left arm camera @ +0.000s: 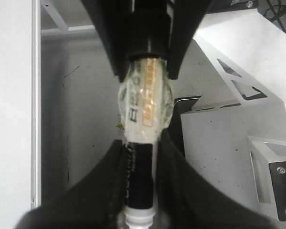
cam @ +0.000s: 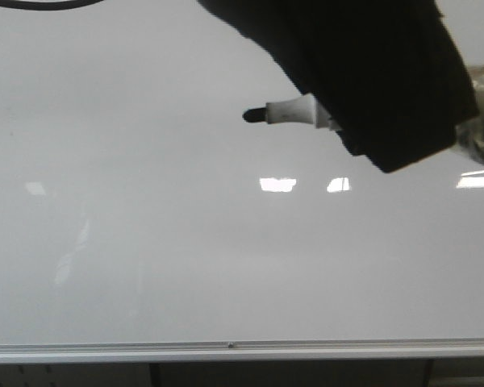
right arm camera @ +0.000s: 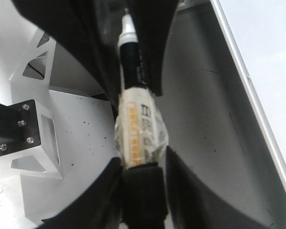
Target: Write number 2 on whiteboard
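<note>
The whiteboard (cam: 185, 258) fills the front view, glossy white-grey, with a silver bottom rail (cam: 226, 348). No number 2 shows on it. A marker (cam: 294, 111) with a white neck and black tip points left in front of the board. My left gripper (cam: 347, 121) is shut on it just behind the tip. In the left wrist view my left gripper (left arm camera: 140, 210) clamps the marker's black section (left arm camera: 142, 176). My right gripper (right arm camera: 142, 210) is shut on the marker's black rear end. The tape-wrapped barrel (right arm camera: 138, 129) spans between both grippers.
Bright rectangular light reflections (cam: 277, 185) lie on the board. White metal brackets (left arm camera: 238, 90) (right arm camera: 33, 143) of the stand show beside the arms. The board's edge runs along one side of each wrist view (left arm camera: 9, 95) (right arm camera: 267, 47).
</note>
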`<control>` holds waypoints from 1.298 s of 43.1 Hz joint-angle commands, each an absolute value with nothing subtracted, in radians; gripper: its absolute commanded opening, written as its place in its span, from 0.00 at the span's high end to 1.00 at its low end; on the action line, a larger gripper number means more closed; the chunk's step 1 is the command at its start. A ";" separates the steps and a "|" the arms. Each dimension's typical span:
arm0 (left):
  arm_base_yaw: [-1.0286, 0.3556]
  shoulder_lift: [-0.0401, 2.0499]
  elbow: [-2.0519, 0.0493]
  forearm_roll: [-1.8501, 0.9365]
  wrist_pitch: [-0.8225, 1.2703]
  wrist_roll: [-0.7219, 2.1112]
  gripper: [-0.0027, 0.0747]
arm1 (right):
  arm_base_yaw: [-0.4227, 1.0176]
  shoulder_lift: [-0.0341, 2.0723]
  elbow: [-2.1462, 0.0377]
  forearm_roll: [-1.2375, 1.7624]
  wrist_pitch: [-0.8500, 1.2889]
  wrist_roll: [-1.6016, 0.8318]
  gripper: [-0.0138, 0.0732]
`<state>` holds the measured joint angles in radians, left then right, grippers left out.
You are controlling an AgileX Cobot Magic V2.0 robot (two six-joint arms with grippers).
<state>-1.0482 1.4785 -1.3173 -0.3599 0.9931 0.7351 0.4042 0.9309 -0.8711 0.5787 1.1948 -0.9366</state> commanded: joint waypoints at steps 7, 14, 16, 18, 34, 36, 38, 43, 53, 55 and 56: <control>-1.053 1.446 -1.366 -0.140 0.996 0.502 0.97 | 0.364 0.876 -0.906 0.530 1.159 -0.837 0.17; -1.030 1.437 -1.418 0.240 1.097 0.131 0.97 | 0.300 0.798 -0.906 0.289 1.150 -0.612 0.18; -1.007 1.427 -1.424 0.294 1.120 0.059 0.97 | 0.290 0.777 -0.906 0.240 1.147 -0.570 0.18; -0.963 1.412 -1.424 0.327 1.130 -0.006 0.97 | 0.283 0.759 -0.906 0.195 1.147 -0.523 0.18; -0.484 1.170 -1.190 0.333 0.850 -0.198 0.97 | 0.283 0.731 -0.902 0.142 1.132 -0.483 0.18; -0.412 1.144 -1.135 0.333 0.771 -0.213 0.97 | 0.283 0.733 -0.902 0.142 1.126 -0.483 0.18; -0.352 1.126 -1.078 0.333 0.667 -0.249 0.97 | 0.283 0.734 -0.902 0.142 1.118 -0.483 0.18; -0.226 1.121 -0.944 0.333 0.455 -0.318 0.97 | 0.283 0.734 -0.902 0.143 1.102 -0.483 0.18; -0.088 1.190 -0.751 0.311 0.049 -0.359 0.97 | 0.283 0.734 -0.902 0.143 1.090 -0.483 0.18; -0.075 1.212 -0.735 0.311 -0.008 -0.359 0.97 | 0.283 0.734 -0.902 0.143 1.087 -0.483 0.18; -0.070 1.226 -0.727 0.311 -0.042 -0.359 0.97 | 0.283 0.734 -0.902 0.143 1.085 -0.483 0.18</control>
<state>-0.0883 1.2146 -0.7255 0.3144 0.1574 -0.3444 0.2893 0.7337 -0.8711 0.1422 1.1401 -0.4842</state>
